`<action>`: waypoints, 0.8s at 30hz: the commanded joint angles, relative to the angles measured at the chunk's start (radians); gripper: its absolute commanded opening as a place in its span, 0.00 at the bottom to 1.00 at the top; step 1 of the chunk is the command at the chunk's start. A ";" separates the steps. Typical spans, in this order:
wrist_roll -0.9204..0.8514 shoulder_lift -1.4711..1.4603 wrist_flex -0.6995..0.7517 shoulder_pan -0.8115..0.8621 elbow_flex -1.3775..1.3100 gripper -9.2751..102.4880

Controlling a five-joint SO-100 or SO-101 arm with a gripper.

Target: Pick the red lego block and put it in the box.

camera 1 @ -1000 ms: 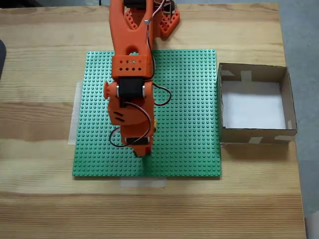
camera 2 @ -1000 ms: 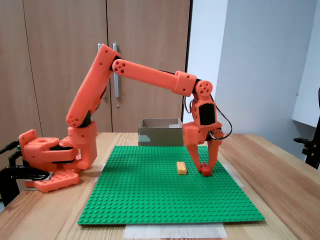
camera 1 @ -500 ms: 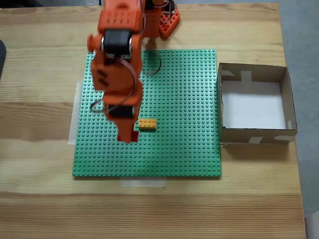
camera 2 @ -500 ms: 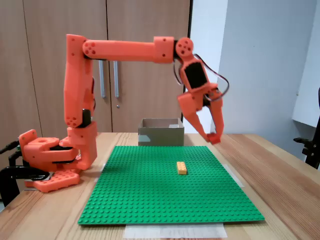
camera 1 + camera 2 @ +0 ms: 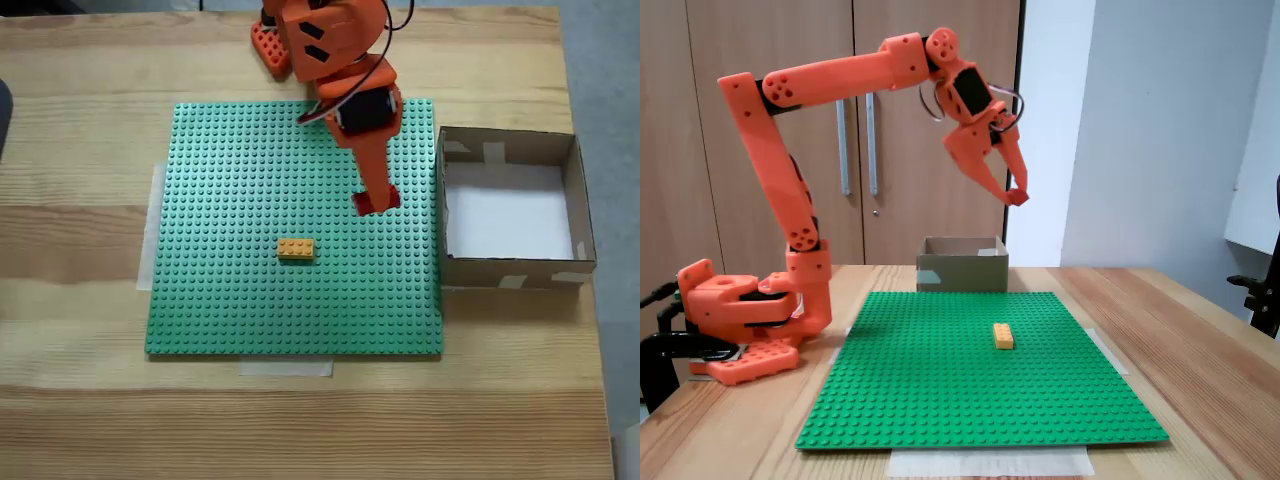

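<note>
Both fixed views place the gripper (image 5: 376, 201) high above the green baseplate (image 5: 220, 300), short of the box (image 5: 580, 215). I read the gripper (image 5: 1017, 196) as clenched on the red lego block (image 5: 1017, 197); at the fingertips I see a small red piece, though its colour blends with the orange fingers, so I cannot confirm how deep the grasp sits.

Step in hand, as I judge it: transport of the block to the box. Procedure I would follow:

1. Keep the grasp closed at constant force. The block (image 5: 377, 200) is small and smooth, and any relaxation could drop it onto the baseplate.
2. Hold the present height while rotating the base toward the box. In the side-on fixed view the fingertips sit well above the top of the box (image 5: 960, 272), so the near wall should clear.
3. Stop with the fingertips over the white floor, away from the walls.
4. Lower before release, so the block does not bounce out over the low walls.

The orange-yellow brick (image 5: 295, 249) lies on the baseplate, well apart from the travel path. It needs no action.
</note>
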 commanded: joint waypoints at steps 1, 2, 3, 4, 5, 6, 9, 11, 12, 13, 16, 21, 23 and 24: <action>0.009 0.069 0.000 -0.081 0.018 0.07; 0.006 0.075 0.000 -0.100 0.023 0.07; 0.017 0.078 0.011 -0.112 0.021 0.07; 0.017 0.078 0.028 -0.123 0.018 0.07; 0.017 0.080 0.037 -0.137 0.017 0.07; 0.018 0.083 0.040 -0.143 0.020 0.07; 0.014 0.086 0.040 -0.140 0.029 0.07; 0.002 0.087 0.040 -0.140 0.031 0.07; 0.000 0.087 0.040 -0.140 0.031 0.07; 0.000 0.089 0.040 -0.138 0.031 0.07; -0.008 0.089 0.040 -0.144 0.028 0.07; -0.020 0.091 0.043 -0.184 0.026 0.07; -0.025 0.091 0.043 -0.207 0.025 0.07; -0.034 0.091 0.040 -0.222 0.025 0.07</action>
